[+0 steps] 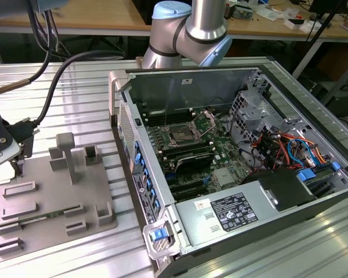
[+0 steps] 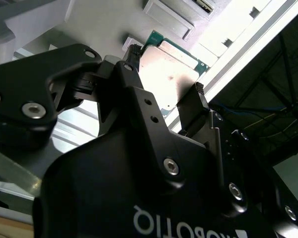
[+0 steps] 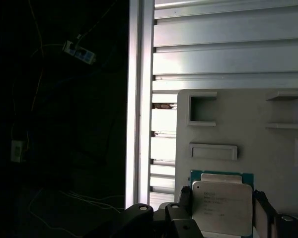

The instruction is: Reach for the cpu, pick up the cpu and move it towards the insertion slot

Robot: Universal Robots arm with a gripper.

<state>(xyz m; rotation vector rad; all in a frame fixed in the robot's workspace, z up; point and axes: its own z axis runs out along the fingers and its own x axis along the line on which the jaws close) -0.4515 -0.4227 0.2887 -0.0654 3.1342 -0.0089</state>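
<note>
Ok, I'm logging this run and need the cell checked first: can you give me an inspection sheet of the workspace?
surface: slatted metal table carrying a grey tray and an open case.
job's things: the cpu is held above the tray; the slot is on the board inside the case.
clutter: small bits on the back bench.
grippers: the pincer straddles the cpu; it is gripping it.
cables: black cables cross the table at the exterior view's left; coloured wires run inside the case.
surroundings: wooden benches behind the table.
</note>
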